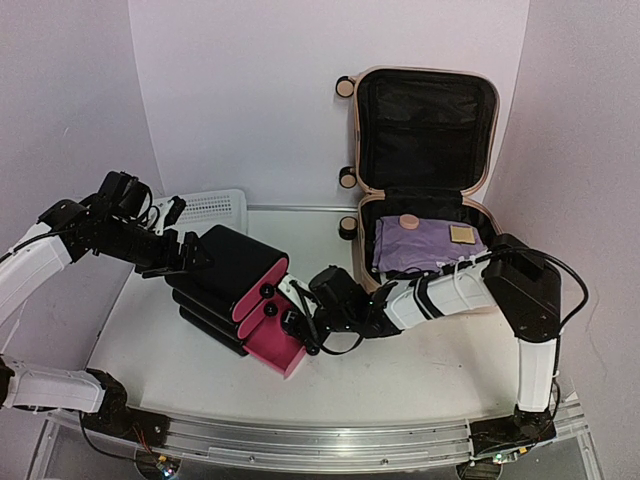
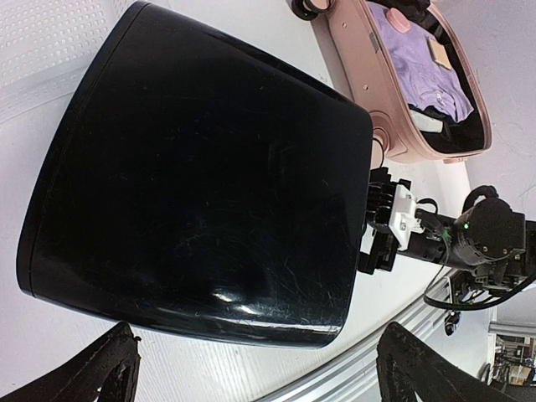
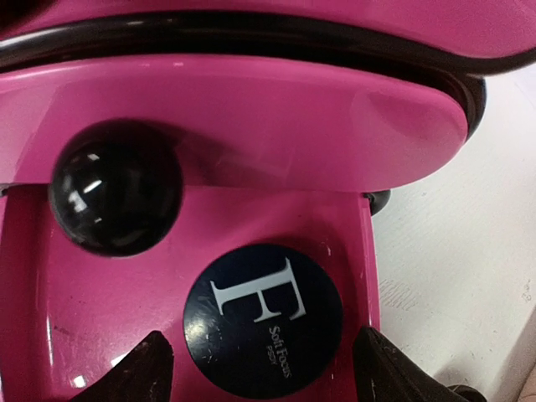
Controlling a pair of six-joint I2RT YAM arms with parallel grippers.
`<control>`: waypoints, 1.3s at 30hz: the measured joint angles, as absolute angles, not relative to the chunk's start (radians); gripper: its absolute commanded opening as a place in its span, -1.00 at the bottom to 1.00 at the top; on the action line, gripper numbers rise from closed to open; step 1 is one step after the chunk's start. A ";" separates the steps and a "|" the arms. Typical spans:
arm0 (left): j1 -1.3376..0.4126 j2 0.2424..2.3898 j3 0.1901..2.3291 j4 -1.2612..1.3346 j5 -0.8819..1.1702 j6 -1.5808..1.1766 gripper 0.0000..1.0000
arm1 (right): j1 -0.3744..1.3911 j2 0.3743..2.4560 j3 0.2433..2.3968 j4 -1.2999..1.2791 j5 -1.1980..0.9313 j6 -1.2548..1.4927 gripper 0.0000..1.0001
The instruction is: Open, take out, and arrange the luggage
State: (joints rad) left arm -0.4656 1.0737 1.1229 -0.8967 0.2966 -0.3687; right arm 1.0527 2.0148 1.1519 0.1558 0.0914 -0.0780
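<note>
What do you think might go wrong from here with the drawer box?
1. The left gripper hangs open beside the black drawer box, so a pull by the right gripper on the open pink drawer may slide it.
2. The round black compact lying loose in that drawer might spill out.

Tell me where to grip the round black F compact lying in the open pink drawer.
Pinch the compact by its rim, across its width, coming in through the drawer's open top. It lies flat, face up, likely too thin otherwise. Bare floor flanks it, and the knob sits clear.
</note>
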 measured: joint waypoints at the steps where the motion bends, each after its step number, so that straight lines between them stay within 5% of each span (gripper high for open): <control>1: -0.466 1.073 1.123 -0.897 0.297 -0.369 0.98 | 1.054 2.007 1.148 0.154 0.091 -0.076 0.63; 12: -0.466 1.075 1.124 -0.896 0.283 -0.358 0.99 | 1.061 1.765 1.071 0.026 0.096 0.061 0.66; 16: -0.452 1.115 1.163 -0.917 0.265 -0.329 0.99 | 1.061 1.679 1.026 -0.056 0.094 0.187 0.48; 21: -0.364 1.226 1.237 -0.925 0.268 -0.283 0.96 | 1.061 1.662 0.964 -0.151 0.090 0.376 0.02; 39: -0.349 1.296 1.203 -0.836 0.258 -0.208 0.92 | 1.061 1.940 1.125 -0.142 0.138 0.507 0.24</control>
